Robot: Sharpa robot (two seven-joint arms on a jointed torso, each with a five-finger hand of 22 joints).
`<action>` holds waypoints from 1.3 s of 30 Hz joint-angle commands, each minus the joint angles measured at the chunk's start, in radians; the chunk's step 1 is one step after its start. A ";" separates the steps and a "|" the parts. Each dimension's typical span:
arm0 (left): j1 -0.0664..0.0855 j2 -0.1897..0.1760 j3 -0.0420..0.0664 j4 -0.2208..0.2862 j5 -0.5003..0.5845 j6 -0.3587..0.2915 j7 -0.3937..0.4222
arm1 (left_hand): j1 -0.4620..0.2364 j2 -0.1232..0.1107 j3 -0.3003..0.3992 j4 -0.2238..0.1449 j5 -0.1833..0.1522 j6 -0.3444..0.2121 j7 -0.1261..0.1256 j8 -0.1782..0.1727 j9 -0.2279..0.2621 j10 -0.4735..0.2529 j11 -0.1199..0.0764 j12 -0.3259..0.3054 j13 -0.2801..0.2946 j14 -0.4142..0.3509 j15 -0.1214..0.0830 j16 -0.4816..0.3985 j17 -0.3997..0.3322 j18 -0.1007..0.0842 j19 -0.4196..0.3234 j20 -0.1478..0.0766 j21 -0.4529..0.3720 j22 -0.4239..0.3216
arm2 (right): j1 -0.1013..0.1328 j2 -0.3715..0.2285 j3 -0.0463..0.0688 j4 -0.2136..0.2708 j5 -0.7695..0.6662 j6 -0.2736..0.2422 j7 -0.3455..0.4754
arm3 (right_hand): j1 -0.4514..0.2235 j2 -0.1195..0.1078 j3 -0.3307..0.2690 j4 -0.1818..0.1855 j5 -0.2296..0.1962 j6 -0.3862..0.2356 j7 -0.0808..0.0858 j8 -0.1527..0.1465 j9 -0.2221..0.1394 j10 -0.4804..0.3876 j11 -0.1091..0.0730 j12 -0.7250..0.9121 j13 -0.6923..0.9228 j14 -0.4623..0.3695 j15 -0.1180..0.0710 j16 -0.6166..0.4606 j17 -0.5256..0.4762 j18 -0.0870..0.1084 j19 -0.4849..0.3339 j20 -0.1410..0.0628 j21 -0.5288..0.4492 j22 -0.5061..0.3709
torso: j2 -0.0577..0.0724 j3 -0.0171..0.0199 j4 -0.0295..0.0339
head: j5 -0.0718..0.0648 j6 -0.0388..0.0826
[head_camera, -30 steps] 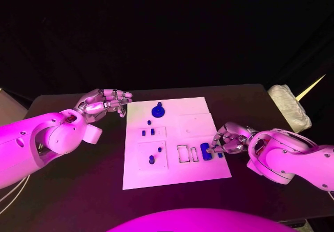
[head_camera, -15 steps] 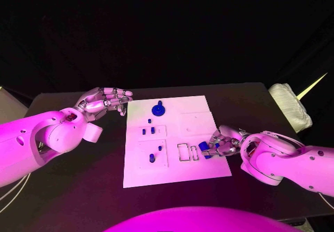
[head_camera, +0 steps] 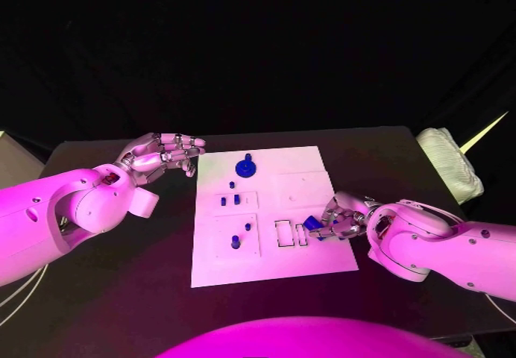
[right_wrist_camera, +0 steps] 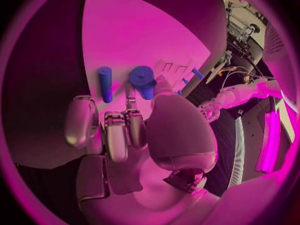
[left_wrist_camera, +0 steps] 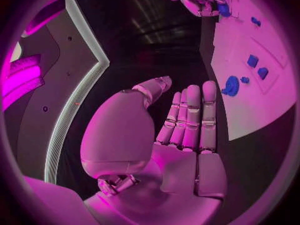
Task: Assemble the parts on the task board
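Observation:
The white task board (head_camera: 306, 162) lies mid-table. A round blue part (head_camera: 246, 167) stands near its far edge, with small blue pegs (head_camera: 229, 200) in a square plate below it. My right hand (head_camera: 342, 216) is at the board's right edge, its fingertips pinching a blue part (head_camera: 314, 223) beside the rectangular slots (head_camera: 284, 233). The right wrist view shows that part (right_wrist_camera: 144, 80) at the fingertips and a blue cylinder (right_wrist_camera: 105, 84) lying on the board next to it. My left hand (head_camera: 161, 156) hovers off the board's far left corner, fingers straight and holding nothing (left_wrist_camera: 187, 125).
A white folded bundle (head_camera: 447, 168) sits at the table's far right edge. A pale box corner (head_camera: 9, 160) shows at the left edge. Bare black tabletop (head_camera: 140, 261) runs along both sides of the board.
My right hand has shifted left over the board's right edge, carrying the blue part closer to the rectangular slots. The left hand has stayed about where it was.

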 commanded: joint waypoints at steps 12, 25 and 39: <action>0.000 0.001 0.001 -0.003 0.006 0.016 0.003 | -0.010 -0.001 0.001 0.006 0.002 -0.006 0.018 0.003 0.000 -0.010 -0.001 0.007 -0.002 -0.002 0.007 0.001 -0.001 0.015 -0.002 0.007 -0.005 -0.001 | -0.005 -0.010 -0.004 0.030 0.095 -0.108 0.046 | 0.053 0.044 0.013 0.000 0.066 0.032 -0.020 0.024 0.004 0.037 -0.021 0.020 0.143 0.092 -0.020 0.007 0.206 -0.009 0.009 -0.013 0.015 0.024 | -0.002 0.0005 -0.0006 | -0.002 0.003; 0.000 0.006 0.001 -0.019 0.005 0.018 0.000 | -0.011 0.000 0.001 0.007 0.002 -0.006 0.018 0.003 0.000 -0.011 -0.001 0.007 -0.002 -0.003 0.008 0.001 -0.001 0.015 -0.002 0.008 -0.005 -0.002 | 0.056 0.017 -0.002 0.063 0.183 -0.086 0.072 | 0.085 0.065 0.035 0.000 0.035 0.038 -0.028 0.026 0.000 0.035 -0.028 0.006 0.136 0.089 -0.027 0.003 0.195 -0.007 0.005 -0.020 0.004 0.021 | 0.001 0.0001 -0.0003 | -0.002 0.004; -0.002 0.008 0.001 -0.021 0.002 0.019 0.001 | -0.011 0.000 0.001 0.009 0.002 -0.007 0.018 0.004 0.000 -0.012 -0.001 0.008 -0.002 -0.003 0.008 0.001 -0.001 0.015 -0.002 0.008 -0.006 -0.002 | 0.039 0.075 -0.002 0.040 0.197 -0.001 0.044 | 0.044 0.058 0.030 0.002 0.031 0.043 -0.026 0.029 -0.006 0.038 -0.027 0.001 0.140 0.090 -0.026 0.003 0.197 -0.007 0.006 -0.020 0.000 0.025 | 0.000 0.0009 0.0010 | 0.003 -0.001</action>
